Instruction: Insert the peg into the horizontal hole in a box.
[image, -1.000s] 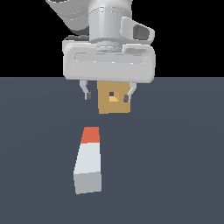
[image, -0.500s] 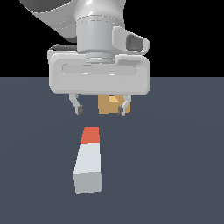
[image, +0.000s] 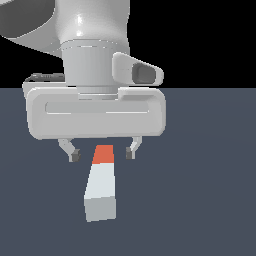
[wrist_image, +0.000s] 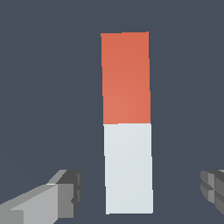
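One peg (image: 102, 184) on the dark grey-blue surface (image: 200, 200), lying flat, long axis running from near the exterior camera away toward the arm. Pale grey-white end nearest, its square end face visible in the exterior view; orange-red end farthest, just below the tool body. In the wrist view the peg (wrist_image: 127, 122) shows full length, orange-red portion a bit under half, white portion the rest.

Tool (image: 102, 152) hangs over the peg's orange-red end, released: the two fingers are spread wide, one on each side of the peg, neither touching it. Finger (image: 71, 151) on the exterior view's left, finger (image: 132, 149) on the exterior view's right, gaps to the peg on both sides. Cannot tell how high the tips are above the surface. In the wrist view the tool (wrist_image: 140, 192) fingertips (wrist_image: 70, 192) sit to either side of the peg's white part, well apart from it, peg roughly centred between them.

Behind that, the wide white tool body and wrist fill the upper middle of the exterior view. Box and hole not visible in either view. Black background beyond the surface's far edge.
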